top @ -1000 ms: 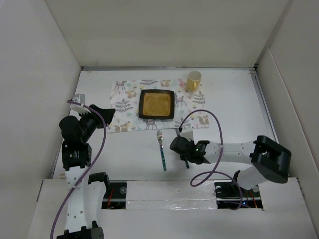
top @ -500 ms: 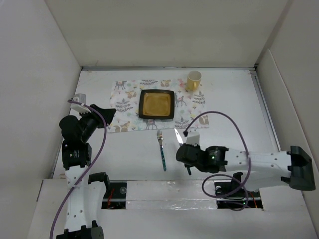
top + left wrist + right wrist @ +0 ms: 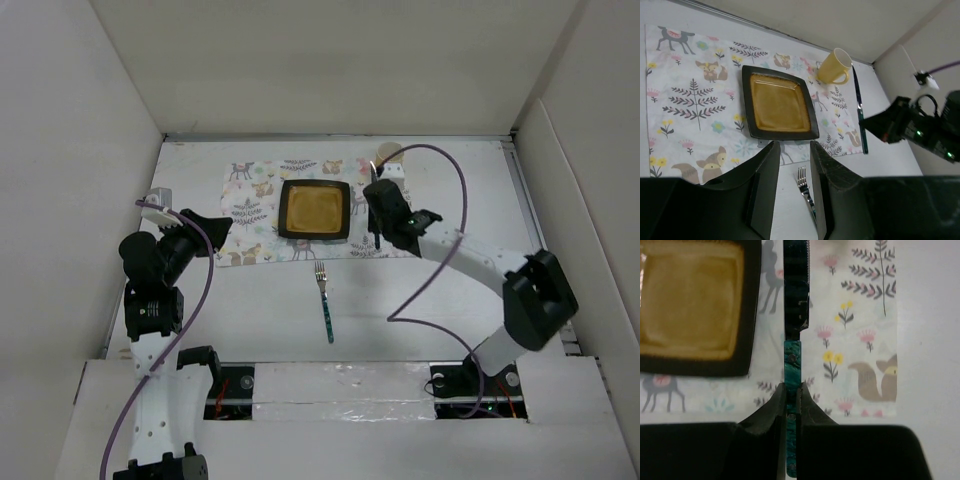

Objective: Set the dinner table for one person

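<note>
The white dinner table (image 3: 455, 300) carries a deer-print mat (image 3: 250, 200) with a dark square plate (image 3: 314, 210) on it. A yellow mug (image 3: 388, 158) stands at the mat's far right, partly behind my right arm. My right gripper (image 3: 792, 390) is shut on the teal handle of a knife (image 3: 796, 315). It holds the knife lengthwise over the mat, just right of the plate (image 3: 690, 305). A teal-handled fork (image 3: 324, 300) lies on the table below the mat. My left gripper (image 3: 793, 150) is open and empty, over the mat's left edge.
White panels wall the table on three sides. In the top view my left gripper (image 3: 215, 228) hangs over the mat's left edge. My right gripper (image 3: 376, 225) and its purple cable reach across the right half of the table.
My right gripper has carried the knife from the table beside the fork up and away, to over the mat right of the plate. The left arm has not moved.
</note>
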Available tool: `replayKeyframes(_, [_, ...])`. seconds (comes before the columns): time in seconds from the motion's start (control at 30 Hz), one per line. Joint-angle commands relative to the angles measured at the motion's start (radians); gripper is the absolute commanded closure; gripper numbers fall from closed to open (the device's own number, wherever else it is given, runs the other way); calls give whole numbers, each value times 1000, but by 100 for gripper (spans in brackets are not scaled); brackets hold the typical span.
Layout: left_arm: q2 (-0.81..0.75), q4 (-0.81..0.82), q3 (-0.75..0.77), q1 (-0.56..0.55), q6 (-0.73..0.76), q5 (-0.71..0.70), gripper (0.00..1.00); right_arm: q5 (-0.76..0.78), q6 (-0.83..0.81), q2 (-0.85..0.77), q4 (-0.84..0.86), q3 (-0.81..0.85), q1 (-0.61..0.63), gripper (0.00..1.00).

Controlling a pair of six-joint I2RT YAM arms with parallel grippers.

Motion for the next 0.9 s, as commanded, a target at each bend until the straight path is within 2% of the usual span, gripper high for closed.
replayKeyframes(0.0, [-2, 39, -2, 5, 3, 13, 72, -101, -144, 157, 152, 147, -63, 100])
replayKeyframes(0.13, [1, 35, -2, 5, 4, 15, 72, -143, -136, 316, 122, 302, -126, 100])
replayKeyframes(0.33, [12, 41, -3, 5, 3, 32, 72, -203, -116, 458, 131, 354, -184, 100])
replayKeyframes(0.57, [23, 42, -3, 5, 0, 29, 72, -227, -101, 527, 131, 362, -204, 100])
replayKeyframes(0.63, [20, 44, -8, 5, 0, 27, 72, -244, -95, 532, 138, 350, -214, 93])
replayKeyframes(0.67, [14, 44, -9, 5, -2, 27, 72, -244, -92, 532, 134, 350, -214, 83])
replayKeyframes(0.73, [18, 44, -8, 5, -2, 23, 72, -249, -92, 515, 129, 342, -214, 73])
replayKeyframes(0.83, [8, 46, -12, 5, -5, 18, 71, -235, -101, 408, 129, 305, -201, 57])
replayKeyframes(0.87, [8, 46, -12, 5, -5, 18, 71, -235, -101, 408, 129, 305, -201, 57])
